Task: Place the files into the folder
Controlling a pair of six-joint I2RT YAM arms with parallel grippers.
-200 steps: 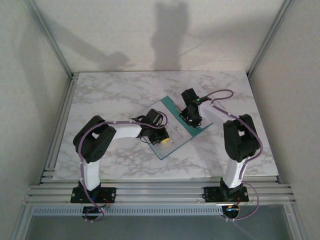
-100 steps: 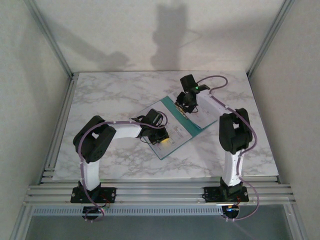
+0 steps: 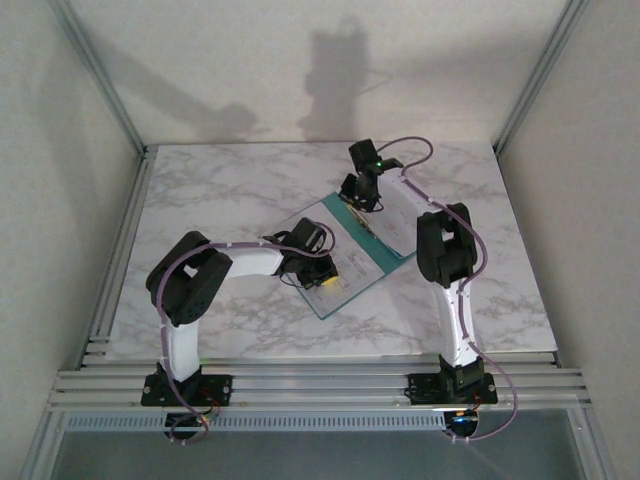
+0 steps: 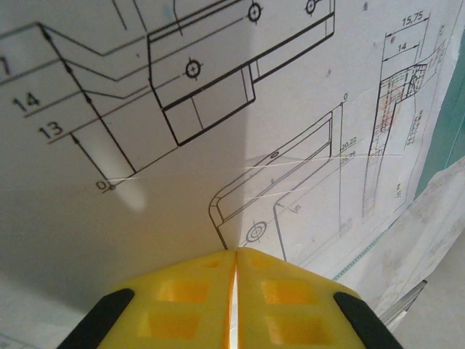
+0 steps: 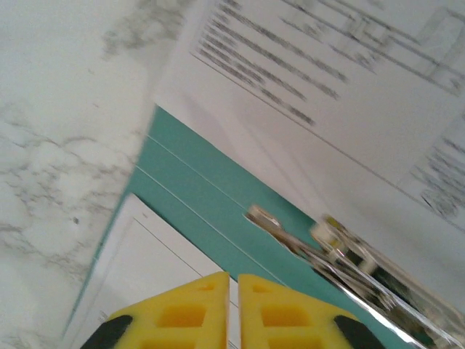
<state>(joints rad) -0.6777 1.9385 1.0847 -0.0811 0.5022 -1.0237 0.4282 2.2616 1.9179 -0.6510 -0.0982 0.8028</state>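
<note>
The teal folder [image 3: 330,218] lies open on the marble table, its metal clip [image 5: 327,247] along the spine [image 5: 218,211]. A white file sheet with technical drawings [image 4: 240,123] rests on its near half. My left gripper [image 3: 325,280] is shut, its yellow fingertips [image 4: 211,273] pressed down on this sheet. Another printed sheet [image 5: 349,94] lies on the folder's right half [image 3: 395,225]. My right gripper [image 3: 360,198] hovers over the folder's far end near the spine, its fingers [image 5: 207,298] shut with nothing between them.
Marble table [image 3: 230,180] stretches bare to the left and far side of the folder. Aluminium frame posts [image 3: 110,90] and white walls enclose the table. The right arm's elbow [image 3: 445,245] stands over the folder's right edge.
The right gripper has swung away from over the folder's right half, up and left to its far end. The left arm has stayed pressed on the sheet.
</note>
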